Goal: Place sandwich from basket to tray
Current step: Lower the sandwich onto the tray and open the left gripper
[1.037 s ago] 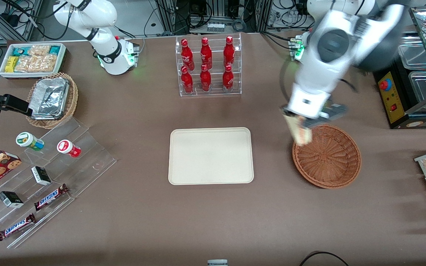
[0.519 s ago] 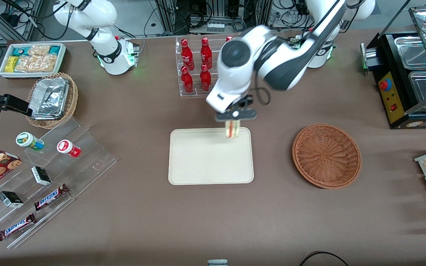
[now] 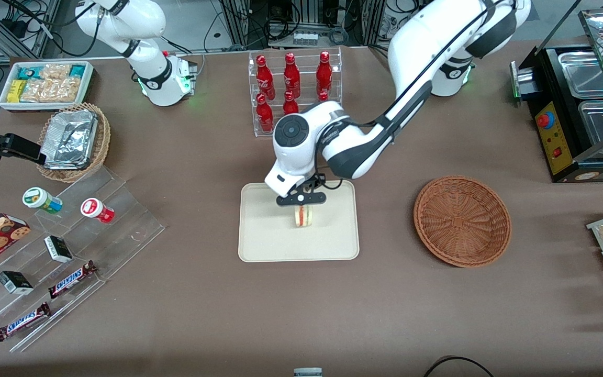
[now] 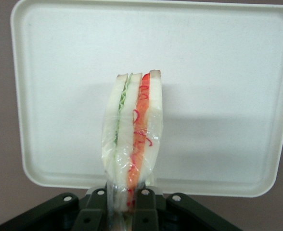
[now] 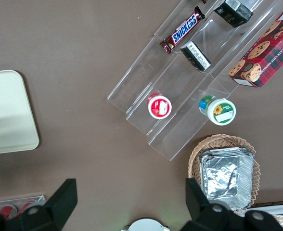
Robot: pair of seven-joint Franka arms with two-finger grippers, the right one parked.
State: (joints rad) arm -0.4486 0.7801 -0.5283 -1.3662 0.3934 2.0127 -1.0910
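Gripper positioned over the tray, above its middle and slightly toward the 12 o'clock rim as seen from the front camera. Fingers closed on the sandwich, clamping the wedge at one end with the bread faces pressed between them. Sandwich held upright (wrapped in clear film, per the left wrist view), layered edge facing the front camera, red filling on one side and green on the other. Lower end of the sandwich still above the tray; no contact with the tray surface yet, only a soft shadow on the tray beside the wedge. Tray lying flat on the brown table, nothing on it.

Basket located at 3 o'clock from the tray, well apart from it, toward the working arm's end of the table, no contents visible inside. Bottle rack with red bottles standing at 12 o'clock from the tray, farther from the front camera, partly covered by the arm's wrist. Clear stepped display with snack bars and small cups at 9 o'clock from the tray, toward the parked arm's end.
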